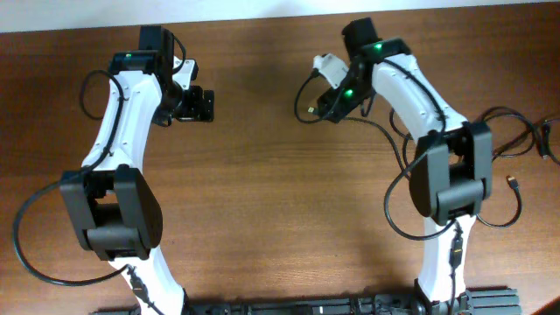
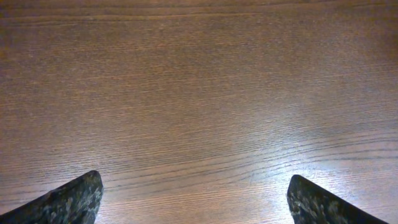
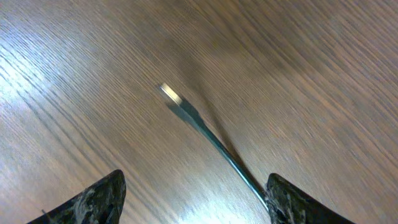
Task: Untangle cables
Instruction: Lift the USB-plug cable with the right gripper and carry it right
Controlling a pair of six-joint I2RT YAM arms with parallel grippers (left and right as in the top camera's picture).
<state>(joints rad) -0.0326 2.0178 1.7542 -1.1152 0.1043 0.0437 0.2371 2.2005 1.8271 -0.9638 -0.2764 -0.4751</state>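
surface: brown wood-grain table [image 1: 280,192], plain boards under both hands.
left gripper [image 1: 198,104]: jaws spread wide with nothing between them; only bare wood ahead of its fingertips.
right gripper [image 1: 325,106]: jaws also apart, not pinched on anything; one thin cable strand [image 3: 208,134] runs out from beside one of its fingers [image 3: 287,200] and ahead of the hand.
plug tip [image 3: 169,93]: metal end of that strand, out in front of the right gripper, blurred, with a soft shadow beside it; likely hanging clear of the wood.
cables [image 1: 518,144]: loose black loops well apart from both hands, behind the right gripper and outward past its arm's elbow.
reason for hold, judged: strand seems draped or hooked on the finger rather than clamped, to draw one cord away from the rest; left hand kept open, probably ready to take the free end.
overhead only: the far loops, and the strand curling down beside the right gripper.
right wrist only: the gap between the jaws.
unresolved: whether the strand joins the far loops cannot be told.
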